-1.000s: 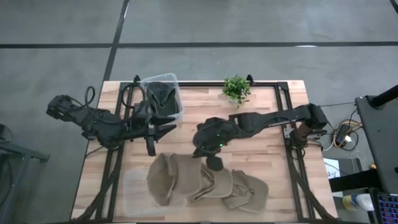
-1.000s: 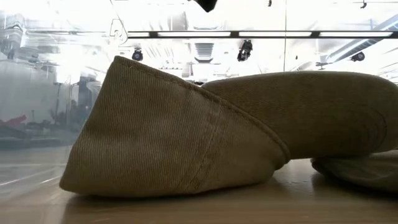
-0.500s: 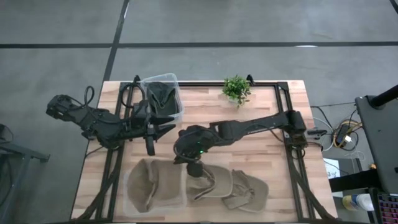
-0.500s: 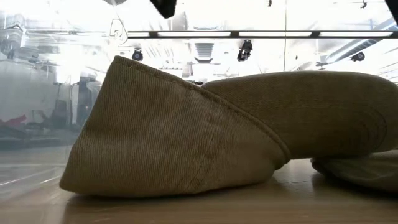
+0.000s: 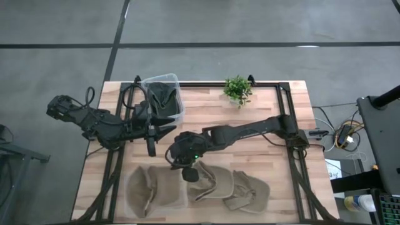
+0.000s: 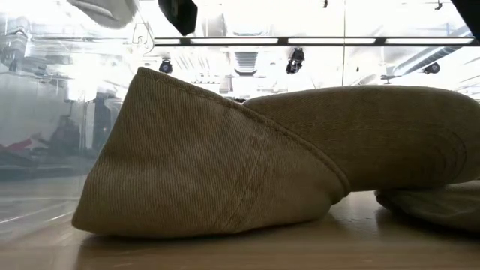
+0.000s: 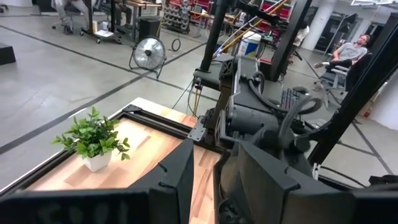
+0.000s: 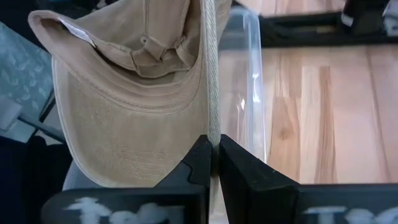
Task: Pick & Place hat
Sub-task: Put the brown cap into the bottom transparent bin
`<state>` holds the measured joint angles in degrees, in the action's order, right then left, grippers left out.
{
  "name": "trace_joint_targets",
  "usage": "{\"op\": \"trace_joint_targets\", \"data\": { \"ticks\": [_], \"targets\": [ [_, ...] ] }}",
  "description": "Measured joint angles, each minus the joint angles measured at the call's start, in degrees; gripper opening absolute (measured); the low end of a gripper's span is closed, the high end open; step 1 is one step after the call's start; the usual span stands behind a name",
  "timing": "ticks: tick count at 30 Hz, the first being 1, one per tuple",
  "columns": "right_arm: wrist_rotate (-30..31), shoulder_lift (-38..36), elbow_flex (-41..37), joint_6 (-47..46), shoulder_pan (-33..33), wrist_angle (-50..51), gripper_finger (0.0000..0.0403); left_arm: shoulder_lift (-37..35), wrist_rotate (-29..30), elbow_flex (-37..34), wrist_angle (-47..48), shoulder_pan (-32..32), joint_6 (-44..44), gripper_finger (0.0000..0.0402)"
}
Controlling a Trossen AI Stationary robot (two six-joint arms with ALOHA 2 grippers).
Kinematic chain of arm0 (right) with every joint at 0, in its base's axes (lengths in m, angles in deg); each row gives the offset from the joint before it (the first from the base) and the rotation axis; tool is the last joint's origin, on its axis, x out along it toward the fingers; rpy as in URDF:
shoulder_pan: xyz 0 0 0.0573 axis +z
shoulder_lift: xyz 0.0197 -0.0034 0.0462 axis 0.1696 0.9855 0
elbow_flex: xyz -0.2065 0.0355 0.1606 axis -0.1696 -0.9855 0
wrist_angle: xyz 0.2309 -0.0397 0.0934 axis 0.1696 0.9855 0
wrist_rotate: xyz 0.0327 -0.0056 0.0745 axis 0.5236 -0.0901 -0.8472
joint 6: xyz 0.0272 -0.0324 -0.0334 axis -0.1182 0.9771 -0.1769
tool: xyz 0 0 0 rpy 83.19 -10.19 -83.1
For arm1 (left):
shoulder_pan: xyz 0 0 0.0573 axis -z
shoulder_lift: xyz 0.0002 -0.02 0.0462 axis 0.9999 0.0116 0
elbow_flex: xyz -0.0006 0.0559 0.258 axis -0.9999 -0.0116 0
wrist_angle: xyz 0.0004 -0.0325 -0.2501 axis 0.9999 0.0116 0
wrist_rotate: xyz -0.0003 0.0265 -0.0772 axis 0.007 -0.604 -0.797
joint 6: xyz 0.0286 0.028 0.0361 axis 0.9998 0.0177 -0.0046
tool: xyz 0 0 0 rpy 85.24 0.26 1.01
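My right gripper [image 5: 187, 173] is shut on a tan cap [image 5: 150, 187], which hangs over a clear bin [image 5: 126, 203] at the table's near left. The right wrist view shows the cap's [image 8: 124, 93] inside and the bin's clear wall [image 8: 252, 81]. In the low view a bit of that cap [image 6: 105, 9] and the gripper [image 6: 178, 11] show at the top. More tan caps [image 5: 215, 184] [image 5: 247, 192] lie on the table's near edge. The nearest [image 6: 225, 165] fills the low view. My left gripper [image 5: 159, 139] waits open at the table's left. My right gripper pinches the tan cap's brim edge [image 8: 213, 127] between its two fingers. The fingers come from above, slanting in from the table's right. The cap hangs below the fingers with its inside turned toward the wrist camera. Whether it touches the bin's floor I cannot tell.
A second clear bin [image 5: 164, 97] holding dark cloth stands at the far left, just beyond my left gripper. A small potted plant [image 5: 237, 89] stands at the far edge. Bare wood shows mid-table and to the right.
My right gripper has moved toward the table's left, carrying the tan cap with it. The cap has gone from beside the pile of caps to over the clear bin at the near left. The other caps have stayed where they were.
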<state>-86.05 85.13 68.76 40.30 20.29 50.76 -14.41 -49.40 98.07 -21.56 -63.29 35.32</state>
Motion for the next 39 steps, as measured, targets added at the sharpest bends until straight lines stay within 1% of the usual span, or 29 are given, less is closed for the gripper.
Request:
{"op": "trace_joint_targets", "data": {
  "ticks": [3, 5, 7, 14, 16, 19, 21, 24, 28, 32, 36, 39],
  "targets": [
    [-0.01, 0.19, -0.02, 0.13, 0.08, 0.25, 0.002, 0.0, 0.0, 0.0, 0.31, 0.0, -0.4, 0.0119],
    [-0.07, 0.19, -0.02, 0.18, 0.12, -0.08, 0.0036, 0.0, 0.0, 0.0, 0.59, -0.01, -0.6, 0.0119],
    [-0.13, 0.21, -0.04, 0.31, 0.12, -0.56, 0.0061, 0.0, 0.0, 0.0, 0.59, -0.02, -0.65, 0.0119],
    [-0.39, 0.18, -0.09, 0.66, 0.12, -1.59, 0.0172, 0.02, 0.0, 0.0, 0.87, -0.02, -0.67, 0.0119],
    [-2.63, -0.18, -0.09, 1.29, 0.09, -1.43, 0.0197, 0.02, 0.0, 0.0, 0.9, -0.07, -0.66, 0.0119],
    [-7.18, -1.76, -0.09, 3.13, 0.08, 0.86, 0.022, 0.02, 0.0, 0.0, 0.96, -0.07, -0.68, 0.0119],
    [-8.58, -3.31, -0.08, 4.34, 0.12, 4.97, 0.0227, 0.02, 0.0, -0.02, 1.03, -0.07, -0.75, 0.0119],
    [-8.66, -5.34, -0.04, 7.89, 0.39, 13.04, 0.0229, 0.02, -0.02, -0.02, 1.61, -0.07, -1.31, 0.0119],
    [-8.53, -7.8, -0.07, 11.76, 1.56, 26.33, 0.0223, 0.07, -0.02, -0.04, 2.1, -0.04, -1.35, 0.0119],
    [-8.56, -9.83, -1.17, 12.33, 3.37, 37.09, 0.0216, 0.07, -0.02, -0.05, 2.64, -0.04, -1.69, 0.0119],
    [-8.34, -10.77, -4.22, 11.37, 5.48, 41.03, 0.0209, 0.07, -0.02, -0.11, 3.34, -0.04, -1.75, 0.0119],
    [-8.36, -12.11, -7.5, 9.46, 7.06, 40.64, 0.0202, 0.07, -0.02, -0.13, 3.61, -0.04, -1.77, 0.0119]
  ]
}}
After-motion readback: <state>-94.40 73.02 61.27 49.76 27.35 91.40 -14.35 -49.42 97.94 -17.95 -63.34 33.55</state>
